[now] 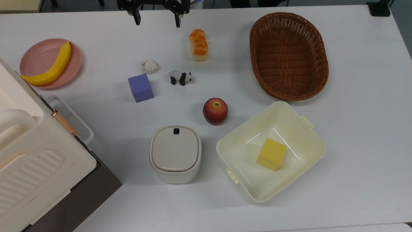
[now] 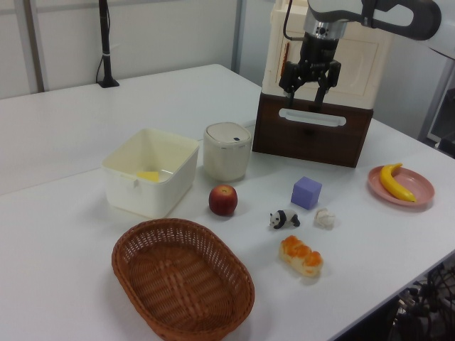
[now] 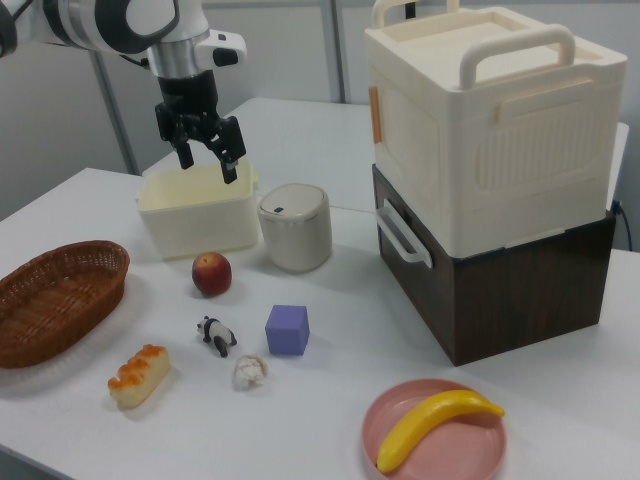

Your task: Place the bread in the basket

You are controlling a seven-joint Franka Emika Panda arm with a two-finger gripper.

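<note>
White tabletop (image 1: 354, 129) carries everything. The bread (image 1: 198, 44) sits upright near the top view's upper middle, untouched, with the basket (image 1: 288, 55) well apart on the top view's right; the basket holds nothing. The gripper (image 1: 157, 17) hangs above the tabletop at the top view's upper edge, up and to the left of the bread, its fingers (image 1: 137, 17) spread apart and holding nothing. In the left view the gripper (image 2: 308, 87) hangs in front of the stacked boxes (image 2: 320, 92); in the right view it (image 3: 208, 152) hangs over the tub (image 3: 198, 212).

Below the bread in the top view stand a panda (image 1: 182, 77), a white wad (image 1: 149, 65) and a purple cube (image 1: 140, 87), close together. An apple (image 1: 215, 111) sits between the panda and the cream tub (image 1: 309, 141), which holds a yellow cube (image 1: 271, 154). A lidded pot (image 1: 175, 153) stands just left of the tub in the top view. A banana (image 1: 51, 66) lies on a pink plate (image 1: 35, 58) at the top view's left.
</note>
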